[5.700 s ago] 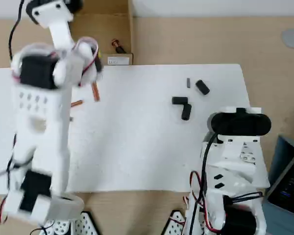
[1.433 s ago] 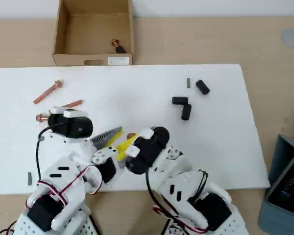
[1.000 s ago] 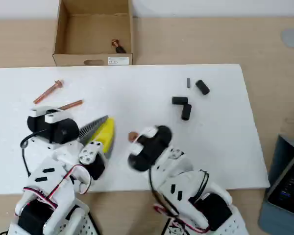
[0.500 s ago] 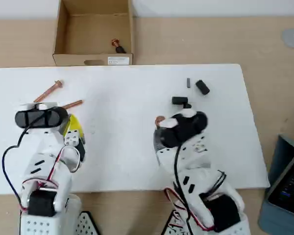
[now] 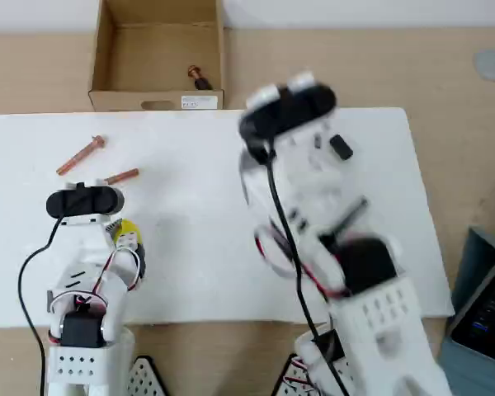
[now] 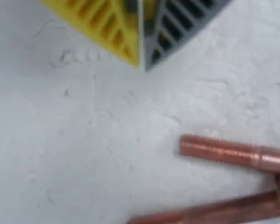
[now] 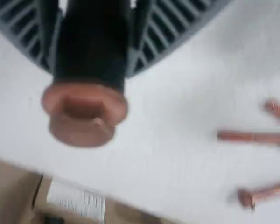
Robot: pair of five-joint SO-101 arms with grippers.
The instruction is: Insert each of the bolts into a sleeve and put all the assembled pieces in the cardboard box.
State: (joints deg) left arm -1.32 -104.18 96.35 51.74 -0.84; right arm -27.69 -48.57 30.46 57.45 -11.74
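Right gripper (image 7: 91, 70) pinches a black sleeve (image 7: 91, 42), the bolt (image 7: 84, 114) head poking past its fingertips (image 7: 163, 32). The left gripper (image 6: 141, 63) is closed and empty. The label (image 7: 77, 201) on the cardboard box (image 5: 140, 99) is unreadable.

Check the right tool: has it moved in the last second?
Yes. Holding a sleeved bolt, the right tool has travelled up the mat toward the box.

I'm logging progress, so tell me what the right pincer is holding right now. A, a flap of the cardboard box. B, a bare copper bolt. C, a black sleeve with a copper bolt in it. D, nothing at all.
C: in the right wrist view the right pincer is shut on a black sleeve, with a copper bolt head sticking out of its end.
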